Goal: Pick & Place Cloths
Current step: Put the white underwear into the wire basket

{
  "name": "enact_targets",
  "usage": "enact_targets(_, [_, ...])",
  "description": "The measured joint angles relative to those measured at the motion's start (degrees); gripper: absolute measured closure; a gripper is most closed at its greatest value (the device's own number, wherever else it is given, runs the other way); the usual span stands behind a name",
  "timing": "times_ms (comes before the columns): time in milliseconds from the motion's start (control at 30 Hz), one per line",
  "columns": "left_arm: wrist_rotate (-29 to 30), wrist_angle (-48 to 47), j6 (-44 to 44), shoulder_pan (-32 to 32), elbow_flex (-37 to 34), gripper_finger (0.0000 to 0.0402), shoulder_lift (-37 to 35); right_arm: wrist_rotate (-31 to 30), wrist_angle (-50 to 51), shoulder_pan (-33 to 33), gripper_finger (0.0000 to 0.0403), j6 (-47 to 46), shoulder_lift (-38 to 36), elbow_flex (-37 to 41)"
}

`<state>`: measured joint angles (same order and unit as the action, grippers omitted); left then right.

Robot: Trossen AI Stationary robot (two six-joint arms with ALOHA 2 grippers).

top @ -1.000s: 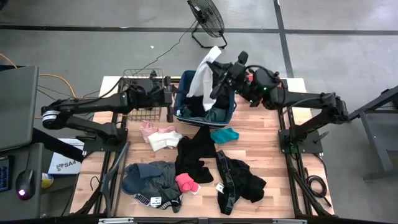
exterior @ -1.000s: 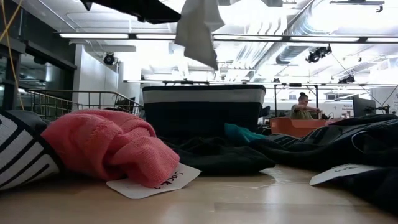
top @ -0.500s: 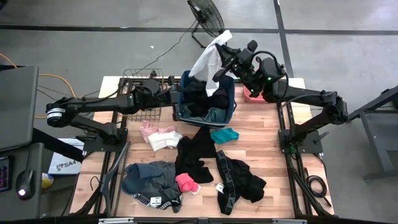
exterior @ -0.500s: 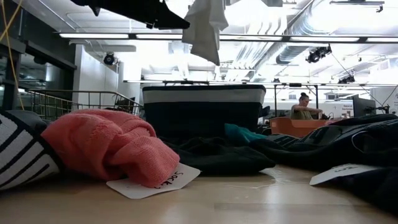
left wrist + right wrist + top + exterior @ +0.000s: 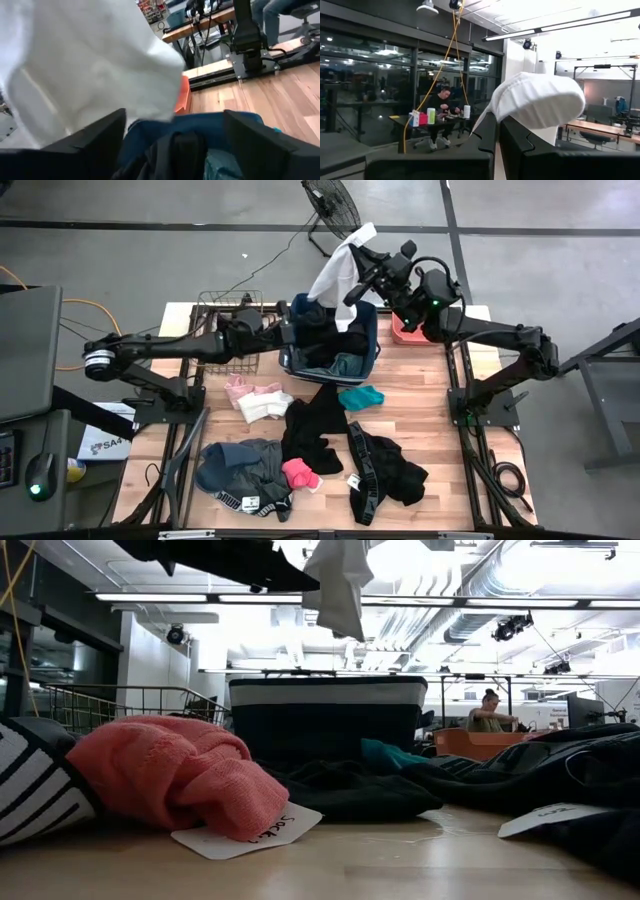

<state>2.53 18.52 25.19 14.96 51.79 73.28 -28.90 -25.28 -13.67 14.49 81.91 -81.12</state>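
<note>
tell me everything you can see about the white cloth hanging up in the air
The white cloth is a soft, thin-looking fabric piece, crumpled and draped. The right tool is shut on its top end, holding it above the blue fabric bin, with its loose lower part hanging toward the bin's far left corner. The left tool is open just below it, fingers apart, not gripping it.

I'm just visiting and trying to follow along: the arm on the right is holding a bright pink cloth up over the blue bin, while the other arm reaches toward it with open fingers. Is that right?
Nearly. The cloth is white, not bright pink: the high view shows the right gripper shut on the white cloth above the blue bin. The bright pink cloth lies on the table. The left gripper does reach toward the bin, fingers open.
</note>
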Motion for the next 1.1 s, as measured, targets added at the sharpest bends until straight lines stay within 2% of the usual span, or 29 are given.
enact_targets(100, [1.23, 4.07, 0.0, 0.0, 0.0, 0.0026, 1.46, 1.32, 0.2, -0.02, 0.04, -0.86, 0.0, 0.0])
enact_targets(200, [5.14, 7.86, -0.13, 0.0, 0.0, 0.0006, 2.71, 2.34, 1.29, 0.18, 0.04, -1.22, 0.0, 0.0])
enact_targets(333, [8.89, 12.94, -0.16, 0.02, 0.0, 0.0006, 3.8, 4.45, 4.7, 0.63, 0.04, -3.79, 0.0, 0.0])
enact_targets(533, [9.22, 19.58, 0.0, 0.02, 0.0, 0.0013, 4.63, 10.97, 8.78, 0.66, 0.04, -9.27, 0.0, 0.0])
enact_targets(833, [13.09, 21.61, 0.04, 0.02, 0.0, 0.0014, 4.63, 20.09, 9.76, 1.6, 0.04, -13.23, 0.0, 0.0])
enact_targets(1100, [13.15, 23.83, 0.0, 0.0, 0.0, 0.0014, 4.63, 23.25, 16.19, 4.06, 0.04, -13.31, 0.0, 0.0])
